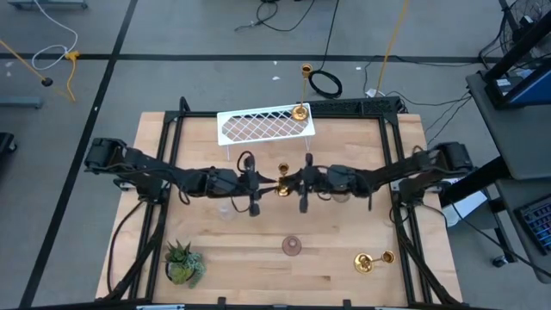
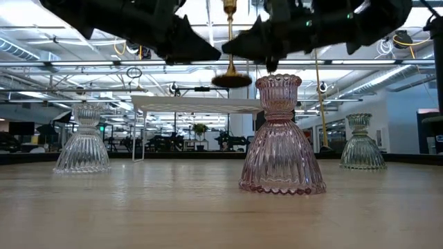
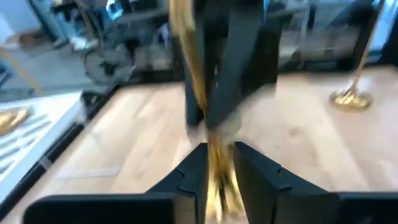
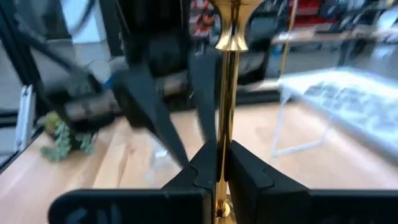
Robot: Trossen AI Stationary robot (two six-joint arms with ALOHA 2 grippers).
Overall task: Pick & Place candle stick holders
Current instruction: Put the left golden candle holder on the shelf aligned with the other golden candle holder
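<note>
A gold candle stick holder (image 1: pixel 282 188) (image 2: pixel 230 41) hangs upright above the table's middle, between both grippers. My left gripper (image 1: pixel 270 186) (image 3: pixel 219 171) comes from the left and is part open around its stem. My right gripper (image 1: pixel 294 183) (image 4: pixel 222 171) comes from the right and is shut on the same stem. A pink glass holder (image 2: pixel 282 135) (image 1: pixel 292 246) stands on its base near the front. A clear glass holder (image 2: pixel 83 138) and a greenish one (image 2: pixel 360 142) stand farther back. Another gold holder (image 1: pixel 372 261) stands upright at the near right. My left gripper has the gold holder's slim stem (image 3: pixel 216 163) between its two part-open fingers, coming level from the table's left, fingers across the stem. The holder is upright, base (image 2: pixel 231 79) down, clear of the table. My right gripper pinches the same stem (image 4: pixel 222 158) between its two fingers, level from the table's right, fingers across the stem. The stem rises above the fingers to the cup (image 4: pixel 231 38).
A white lattice rack (image 1: pixel 263 127) stands at the far middle with a tall gold holder (image 1: pixel 300 111) on its right end. A spiky green plant (image 1: pixel 182 263) sits at the near left. Black frame rails run along both table sides.
</note>
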